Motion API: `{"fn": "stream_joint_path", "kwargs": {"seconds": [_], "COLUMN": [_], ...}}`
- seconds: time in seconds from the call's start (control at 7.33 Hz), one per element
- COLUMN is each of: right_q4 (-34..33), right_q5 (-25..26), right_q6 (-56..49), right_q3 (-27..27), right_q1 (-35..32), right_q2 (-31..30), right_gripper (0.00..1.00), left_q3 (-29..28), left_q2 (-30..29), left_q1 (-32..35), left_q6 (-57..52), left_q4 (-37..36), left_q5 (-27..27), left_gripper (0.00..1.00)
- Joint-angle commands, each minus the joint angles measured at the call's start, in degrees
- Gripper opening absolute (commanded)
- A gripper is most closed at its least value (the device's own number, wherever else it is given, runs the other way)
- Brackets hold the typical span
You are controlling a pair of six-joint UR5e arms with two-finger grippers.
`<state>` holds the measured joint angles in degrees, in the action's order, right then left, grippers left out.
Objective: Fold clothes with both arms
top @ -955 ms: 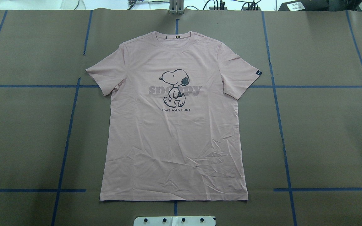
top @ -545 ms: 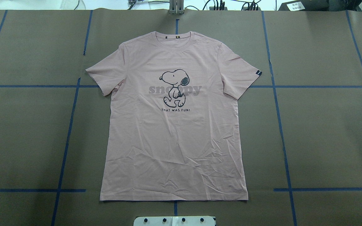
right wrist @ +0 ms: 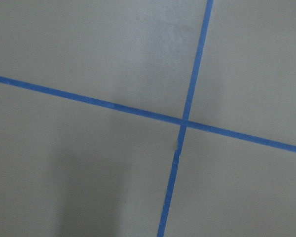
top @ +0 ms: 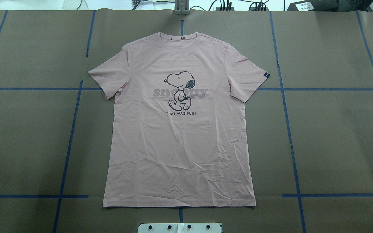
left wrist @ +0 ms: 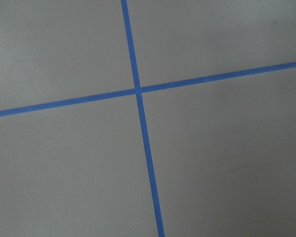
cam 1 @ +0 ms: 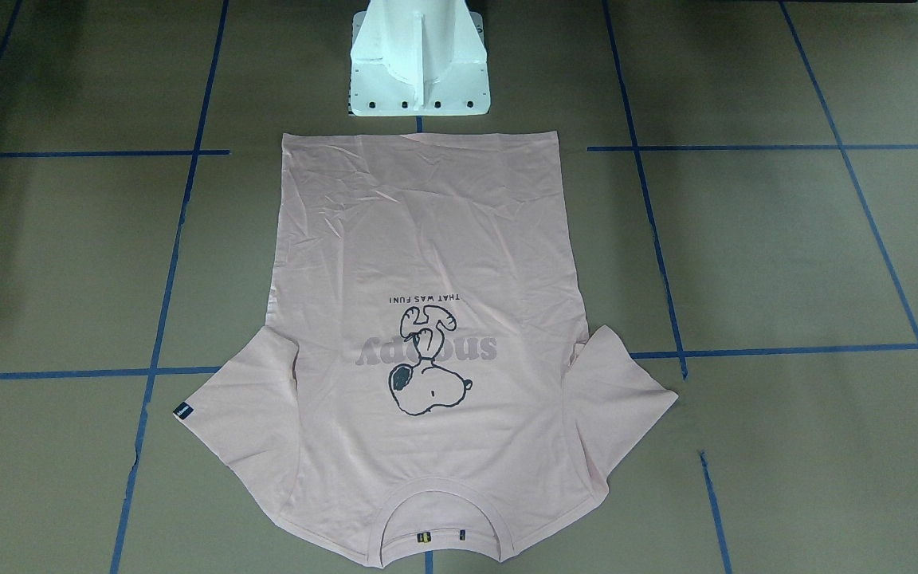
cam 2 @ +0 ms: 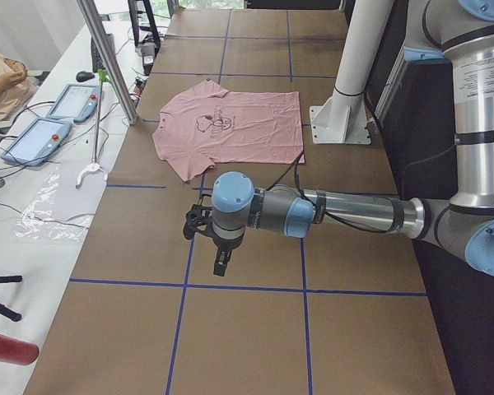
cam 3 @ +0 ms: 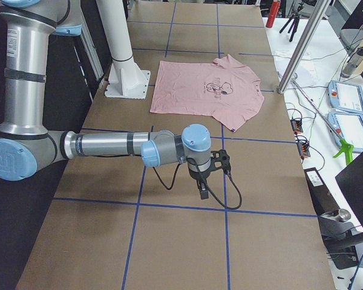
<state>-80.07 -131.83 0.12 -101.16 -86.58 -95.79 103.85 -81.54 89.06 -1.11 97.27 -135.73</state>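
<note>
The pale pink T-shirt [top: 180,145] lies flat and spread out, print up, collar [top: 181,40] toward the far table edge and hem toward the robot base. It also shows in the front-facing view as the T-shirt [cam 1: 427,231] and in the side views as the T-shirt [cam 2: 247,132] and the T-shirt [cam 3: 193,90]. Neither arm reaches over it. My left gripper [cam 2: 221,265] hangs above a tape crossing far off to the shirt's left; my right gripper [cam 3: 202,193] hangs likewise far off to its right. Whether either is open or shut I cannot tell. Both wrist views hold only brown paper and blue tape.
Blue tape lines [top: 287,106] grid the brown table cover. The white pedestal base [cam 1: 419,72] stands just behind the hem. A metal post [cam 2: 107,58] and tablets [cam 2: 37,140] sit past the far table edge, where part of a person [cam 2: 0,78] shows.
</note>
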Motion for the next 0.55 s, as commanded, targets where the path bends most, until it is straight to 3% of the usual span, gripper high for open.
{"fn": "stream_joint_path", "kwargs": {"seconds": [0.0,0.27,0.41], "right_q4": [0.61,1.14,1.14], "right_q5": [-0.35,-2.55,-2.20], "right_q6": [0.40,2.32,7.82], "right_q3": [0.71,1.14,1.23], "right_q1": [0.00,0.35,2.97], "right_q2": [2.63,7.78,10.51], "right_gripper": [1.00,1.00,1.00], "left_q3": [-0.06,-0.66,-1.97], "left_q2": [-0.90,-10.61,-14.75], "left_q1": [-0.03,0.06,-0.03], "left_q6": [0.32,1.80,2.77], "left_q4": [0.46,0.99,7.26], "left_q5": [0.11,0.73,0.64], "left_gripper": [1.00,1.00,1.00]}}
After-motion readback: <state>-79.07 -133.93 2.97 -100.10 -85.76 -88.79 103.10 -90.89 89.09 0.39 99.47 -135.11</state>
